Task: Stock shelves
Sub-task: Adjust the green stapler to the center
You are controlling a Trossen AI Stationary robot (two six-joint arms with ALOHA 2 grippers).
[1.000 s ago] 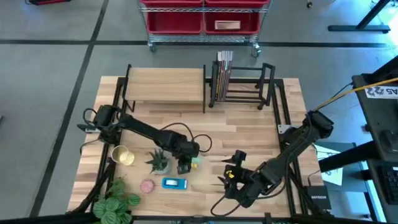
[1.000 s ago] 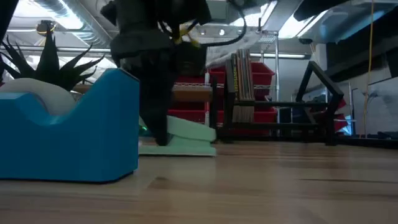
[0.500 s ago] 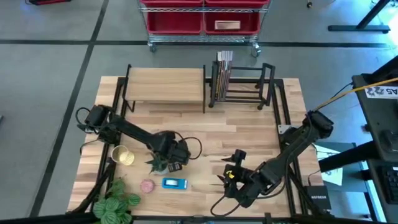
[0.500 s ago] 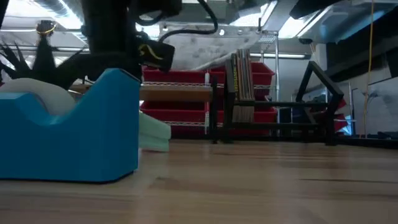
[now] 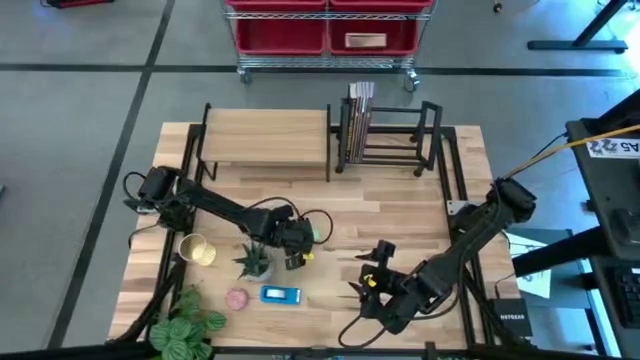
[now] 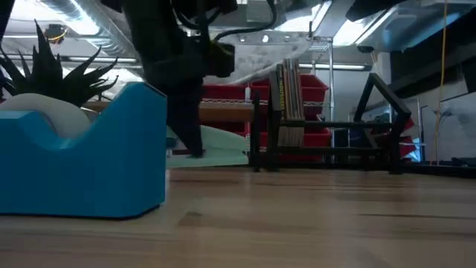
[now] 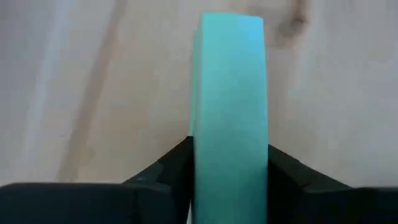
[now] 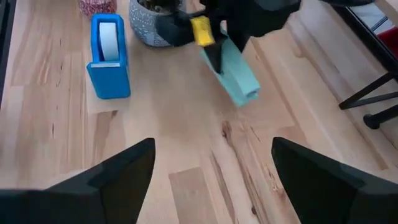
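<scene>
My left gripper point(image 5: 300, 243) is shut on a mint-green oblong object point(image 5: 318, 232) over the middle of the table, to the right of a small potted plant point(image 5: 255, 260). The same object point(image 8: 233, 74) shows in the right wrist view. The wood-topped shelf point(image 5: 265, 140) and the black rack point(image 5: 392, 135) stand at the far edge, with books point(image 5: 360, 108) upright at the rack's left end. Near the front right, my right gripper point(image 5: 366, 285) waits open with nothing between its fingers. My left gripper pinches the mint-green object's two long sides point(image 7: 198, 155) between its two fingers point(image 7: 171, 168), at one end. The fingers come from above. The object is lifted clear of the table and slants, its free end point(image 8: 247, 93) lower than the held end.
A blue tape dispenser point(image 5: 281, 294), a pink round thing point(image 5: 237, 298), a glass cup point(image 5: 198, 248) and a leafy plant point(image 5: 185, 325) sit at the near left. A wheeled cart with red bins point(image 5: 325, 30) stands beyond the table. Bare wood lies before the rack.
My left gripper, shut on the mint-green object, first swung toward the table's left behind the tape dispenser, then came back right and toward the far edge. The object, which lay on the table, is now lifted clear and farther back.
</scene>
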